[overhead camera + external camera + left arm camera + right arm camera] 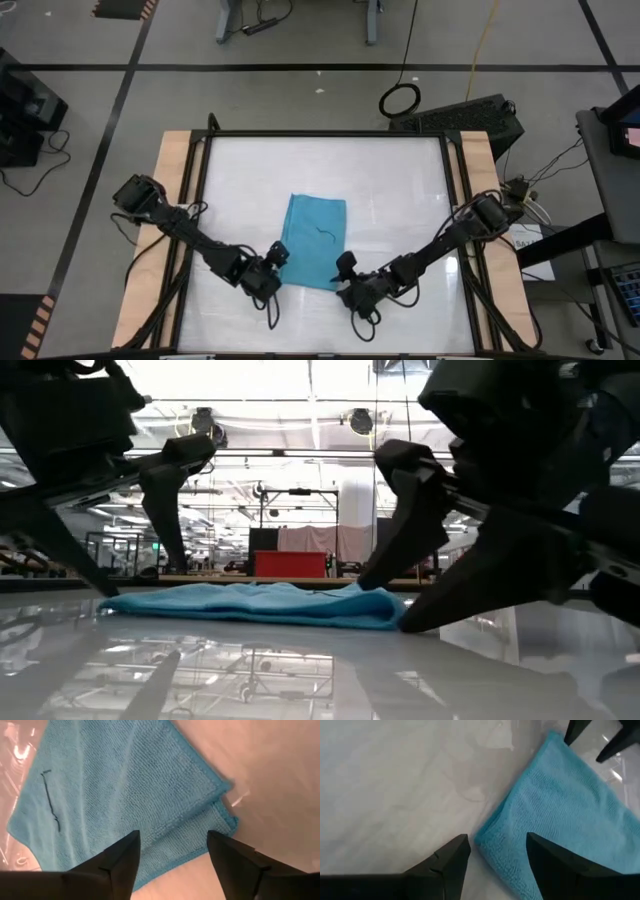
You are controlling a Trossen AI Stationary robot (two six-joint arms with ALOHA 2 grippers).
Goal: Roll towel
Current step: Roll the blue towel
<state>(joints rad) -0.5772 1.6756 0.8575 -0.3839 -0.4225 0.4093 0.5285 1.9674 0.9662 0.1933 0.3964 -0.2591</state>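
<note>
One teal towel (pixel 314 241) lies flat on the white surface (pixel 400 190). Two pincers, left (pixel 277 256) and right (pixel 343 268), hover spread at its near corners, holding nothing.

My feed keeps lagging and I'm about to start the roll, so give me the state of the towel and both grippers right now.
towel: lying flat on the table, folded, not rolled yet, a dark thread on top.
left gripper: open, low at the towel's near left corner, holding nothing.
right gripper: open, low at the towel's near right corner, holding nothing.
</note>
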